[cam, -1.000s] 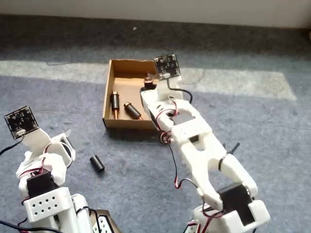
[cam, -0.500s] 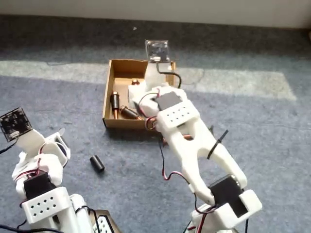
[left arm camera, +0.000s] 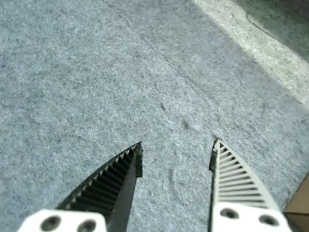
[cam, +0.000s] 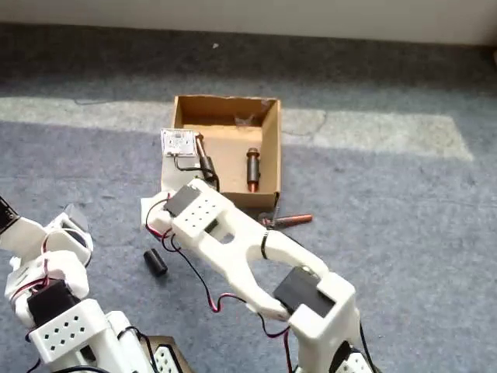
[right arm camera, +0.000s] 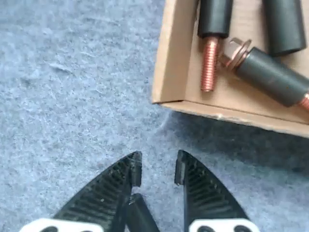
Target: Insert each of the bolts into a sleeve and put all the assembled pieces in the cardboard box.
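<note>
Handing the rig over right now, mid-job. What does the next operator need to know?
Left hand: open, nothing between its tips, over bare carpet.
Right hand: open, nothing between its tips, over the carpet just outside a corner of the cardboard box.
Done: four sleeved pieces lie in the box.
Left: one loose bolt on the carpet by the box's near corner, and one loose sleeve on the carpet between the arms. Join them, then box the piece.

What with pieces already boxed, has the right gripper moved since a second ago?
Yes. The right gripper swung from over the cardboard box to the carpet outside its near left corner.
</note>
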`<state>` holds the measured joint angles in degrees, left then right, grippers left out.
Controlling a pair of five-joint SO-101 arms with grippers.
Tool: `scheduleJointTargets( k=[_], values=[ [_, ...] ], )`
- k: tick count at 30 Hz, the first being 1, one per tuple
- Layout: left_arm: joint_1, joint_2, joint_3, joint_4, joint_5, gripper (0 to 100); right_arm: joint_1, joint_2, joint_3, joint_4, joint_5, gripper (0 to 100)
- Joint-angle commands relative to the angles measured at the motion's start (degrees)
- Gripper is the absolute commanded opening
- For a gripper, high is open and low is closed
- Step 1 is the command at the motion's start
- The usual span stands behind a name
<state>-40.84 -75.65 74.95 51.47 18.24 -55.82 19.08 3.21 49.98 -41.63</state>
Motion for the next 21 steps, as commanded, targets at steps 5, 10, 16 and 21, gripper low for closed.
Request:
scheduleJointTargets(
  k=[5,10,16,21],
  values=[
    [-0.8,-0.6,-0.3,-1.2,0.5,24,-4.0,8.0,-15.9,5.8,-4.3,17.7],
    [-0.8,-0.6,-0.3,-1.2,0.5,24,-4.4,10.3,-19.2,12.5,-4.2,21.7],
    [-0.8,-0.6,-0.4,-1.2,0.5,24,-8.4,10.5,-19.2,17.8,3.1,21.7],
    [-2.4,-0.6,-0.4,-1.4,0.7,24,-10.2,10.5,-18.9,21.0,5.7,21.7]
  ],
)
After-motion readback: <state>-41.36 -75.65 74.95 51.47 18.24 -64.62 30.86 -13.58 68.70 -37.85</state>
